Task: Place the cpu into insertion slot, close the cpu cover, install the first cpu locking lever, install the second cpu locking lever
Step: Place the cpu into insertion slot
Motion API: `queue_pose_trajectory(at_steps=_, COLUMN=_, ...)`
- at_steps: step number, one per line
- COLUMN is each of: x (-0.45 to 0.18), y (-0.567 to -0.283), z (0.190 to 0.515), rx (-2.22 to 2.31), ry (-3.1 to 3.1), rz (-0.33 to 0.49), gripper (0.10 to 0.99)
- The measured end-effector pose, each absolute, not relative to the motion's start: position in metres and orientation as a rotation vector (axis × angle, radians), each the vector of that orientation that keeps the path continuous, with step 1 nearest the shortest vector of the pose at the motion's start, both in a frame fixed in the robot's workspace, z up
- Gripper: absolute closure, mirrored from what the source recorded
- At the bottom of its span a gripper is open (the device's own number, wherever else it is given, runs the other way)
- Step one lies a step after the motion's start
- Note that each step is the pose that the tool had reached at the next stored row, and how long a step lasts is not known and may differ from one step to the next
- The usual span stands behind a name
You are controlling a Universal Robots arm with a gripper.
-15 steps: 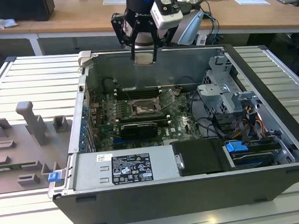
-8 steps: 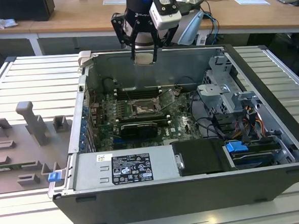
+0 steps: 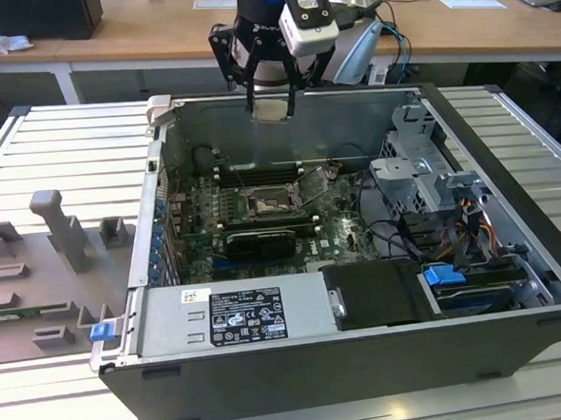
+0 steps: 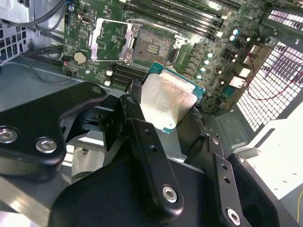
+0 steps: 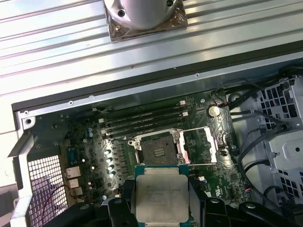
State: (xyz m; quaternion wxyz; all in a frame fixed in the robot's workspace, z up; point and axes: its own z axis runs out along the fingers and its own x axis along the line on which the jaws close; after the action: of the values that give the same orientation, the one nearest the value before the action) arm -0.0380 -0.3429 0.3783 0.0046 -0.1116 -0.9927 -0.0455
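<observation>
First wrist view shows the jaws clamped on the cpu by its side edges, above the open slot. It looks light, stiff and fragile, best held by those edges.

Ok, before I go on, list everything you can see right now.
cpu: one, silver-beige, held above the open case.
insertion slot: one, dark with a silvery rim, empty, on the green board.
cpu cover: one, silvery, swung open beside the slot.
memory slots: several, black, alongside the slot.
computer case: one, dark grey, lying open.
power supply: one, silvery, inside the case.
fixture plate: one, grey, exterior view's left.
gripper: one, black, shut on the cpu.
</observation>
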Motion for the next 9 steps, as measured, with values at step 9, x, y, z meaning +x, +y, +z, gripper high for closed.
queue_pose_trajectory(at_steps=9, x=-0.038, y=-0.3429, z=0.3782, rx=-0.396, ry=-3.105, rz=-0.143, gripper=0.545)
